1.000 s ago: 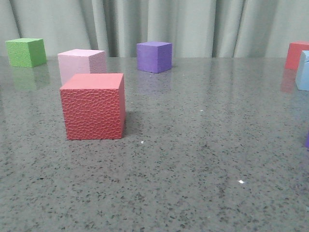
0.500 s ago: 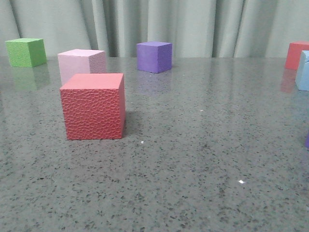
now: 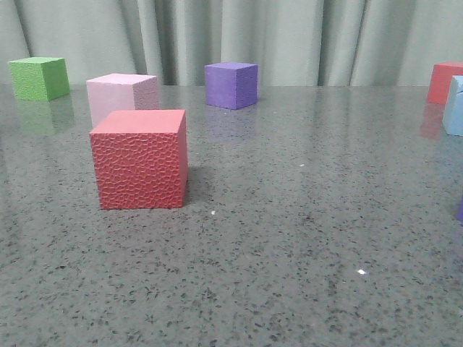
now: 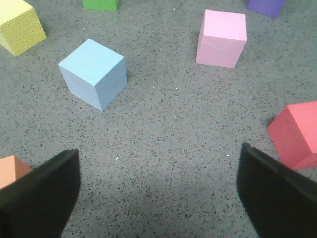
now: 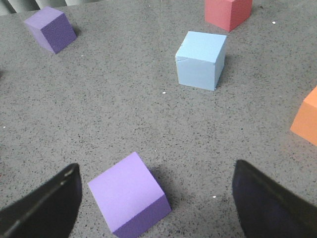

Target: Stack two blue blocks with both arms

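One blue block (image 4: 94,73) rests on the grey table in the left wrist view, well ahead of my left gripper (image 4: 158,191), which is open over bare tabletop. The other blue block (image 5: 201,60), with a small crack near a top edge, shows in the right wrist view beyond my open right gripper (image 5: 156,198); it also peeks in at the front view's right edge as a blue block (image 3: 455,106). A light purple cube (image 5: 130,200) sits on the table between the right fingers, nearer one finger, untouched. Neither gripper appears in the front view.
A red cube (image 3: 139,158), pale pink cube (image 3: 121,96), green cube (image 3: 39,77) and dark purple cube (image 3: 231,84) stand on the table; another red cube (image 3: 445,82) at far right. A yellow cube (image 4: 19,26) lies far ahead of the left gripper, and orange cubes (image 4: 12,170) (image 5: 306,117) lie near the grippers.
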`<action>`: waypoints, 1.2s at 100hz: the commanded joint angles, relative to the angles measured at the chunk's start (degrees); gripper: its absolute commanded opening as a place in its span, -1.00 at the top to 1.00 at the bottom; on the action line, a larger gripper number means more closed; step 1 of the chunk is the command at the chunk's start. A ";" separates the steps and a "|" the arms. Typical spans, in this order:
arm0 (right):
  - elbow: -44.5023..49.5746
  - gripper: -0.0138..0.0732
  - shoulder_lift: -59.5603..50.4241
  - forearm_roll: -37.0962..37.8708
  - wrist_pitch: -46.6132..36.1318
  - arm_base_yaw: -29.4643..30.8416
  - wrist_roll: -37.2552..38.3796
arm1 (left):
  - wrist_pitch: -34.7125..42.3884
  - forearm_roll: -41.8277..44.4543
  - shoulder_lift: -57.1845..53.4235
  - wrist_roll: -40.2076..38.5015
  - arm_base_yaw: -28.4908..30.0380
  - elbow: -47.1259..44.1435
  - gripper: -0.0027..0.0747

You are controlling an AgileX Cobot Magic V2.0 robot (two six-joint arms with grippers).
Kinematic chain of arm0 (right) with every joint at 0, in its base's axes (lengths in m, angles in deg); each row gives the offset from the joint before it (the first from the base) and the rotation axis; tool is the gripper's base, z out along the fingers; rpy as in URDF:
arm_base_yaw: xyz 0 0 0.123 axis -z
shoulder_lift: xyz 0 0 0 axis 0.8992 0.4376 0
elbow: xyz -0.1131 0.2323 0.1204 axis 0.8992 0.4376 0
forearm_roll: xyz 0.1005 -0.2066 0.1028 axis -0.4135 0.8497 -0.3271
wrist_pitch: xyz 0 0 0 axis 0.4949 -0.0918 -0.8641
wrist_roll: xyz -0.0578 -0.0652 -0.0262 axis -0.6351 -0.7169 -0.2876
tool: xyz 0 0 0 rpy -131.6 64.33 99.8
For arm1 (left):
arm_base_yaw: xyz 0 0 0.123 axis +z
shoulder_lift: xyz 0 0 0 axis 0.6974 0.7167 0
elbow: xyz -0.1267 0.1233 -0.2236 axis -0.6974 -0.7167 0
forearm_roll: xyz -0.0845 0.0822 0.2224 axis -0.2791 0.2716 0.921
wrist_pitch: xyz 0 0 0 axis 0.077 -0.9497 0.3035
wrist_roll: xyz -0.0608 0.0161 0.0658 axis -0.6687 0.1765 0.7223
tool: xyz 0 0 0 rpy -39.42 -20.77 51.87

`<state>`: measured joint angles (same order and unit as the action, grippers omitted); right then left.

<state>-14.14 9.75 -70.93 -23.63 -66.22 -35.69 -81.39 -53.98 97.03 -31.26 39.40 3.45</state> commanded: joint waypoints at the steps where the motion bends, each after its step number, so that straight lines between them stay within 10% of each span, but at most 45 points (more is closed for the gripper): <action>1: -1.87 -0.80 0.93 -0.45 -4.95 0.44 -0.33 | 3.61 -0.85 0.40 0.14 -0.50 1.94 -0.81; 120: -39.46 -0.80 52.63 0.48 0.26 3.35 2.87 | 3.50 -0.74 0.40 0.14 -0.50 1.94 -0.66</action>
<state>-49.85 61.38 -70.88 -22.01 -63.95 -32.78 -81.43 -53.98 97.03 -31.12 39.40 3.45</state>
